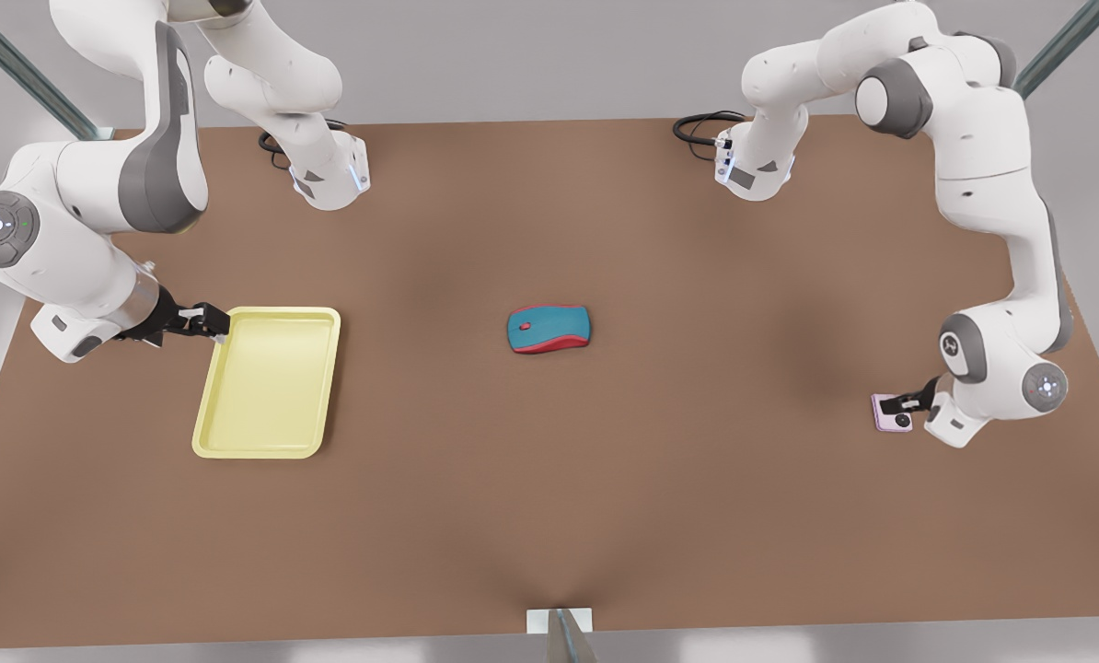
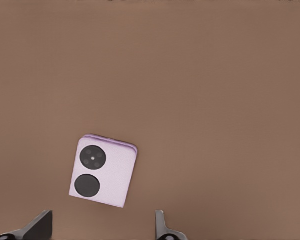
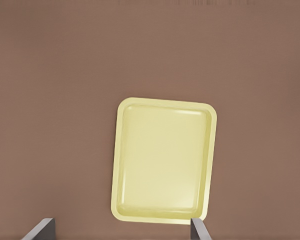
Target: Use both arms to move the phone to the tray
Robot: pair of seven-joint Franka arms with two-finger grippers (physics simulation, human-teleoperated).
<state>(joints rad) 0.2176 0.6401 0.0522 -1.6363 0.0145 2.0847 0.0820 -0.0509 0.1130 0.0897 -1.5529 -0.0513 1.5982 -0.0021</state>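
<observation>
The pale pink phone (image 1: 888, 413) lies flat on the brown table at the front view's right, its two black circles facing up (image 2: 103, 171). My left gripper (image 1: 909, 402) hovers at the phone's edge. It is open: the fingers (image 2: 42, 223) stand wide apart, with the phone just beyond their tips. The pale yellow tray (image 1: 269, 382) lies at the front view's left and holds nothing (image 3: 162, 160). My right gripper (image 1: 207, 321) is at the tray's far left corner, open, with wide-set fingers (image 3: 197, 229) short of the tray's rim.
A teal-and-red computer mouse (image 1: 549, 329) sits in the middle of the table between tray and phone. Both arm bases (image 1: 329, 175) (image 1: 754, 166) stand at the table's far edge with black cables beside them. A small bracket (image 1: 559, 622) is at the near edge.
</observation>
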